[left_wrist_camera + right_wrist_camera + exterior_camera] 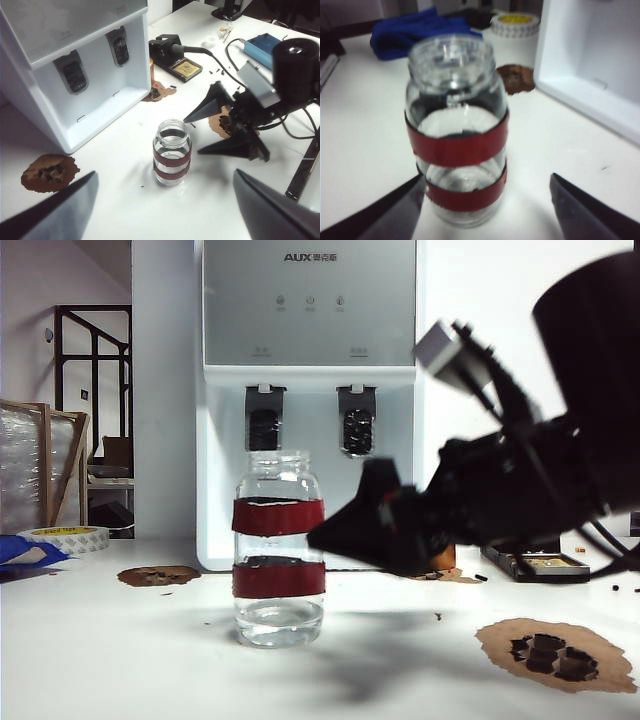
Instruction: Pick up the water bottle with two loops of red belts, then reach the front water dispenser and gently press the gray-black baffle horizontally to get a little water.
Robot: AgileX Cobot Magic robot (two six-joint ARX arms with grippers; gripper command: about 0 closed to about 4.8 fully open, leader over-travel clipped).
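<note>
While the water bottle (279,548) stands upright on the table in front of the water dispenser (308,400), the right gripper (485,210), spread and empty beside it, should draw back and leave it standing, the left gripper (165,210) idling spread, well clear.

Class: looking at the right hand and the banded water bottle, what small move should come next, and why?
Probably draw the right hand back, away from the water bottle, and leave it standing. The bottle stands upright on the table, ungripped, just ahead of the hand. The left hand waits open, farther off.
</note>
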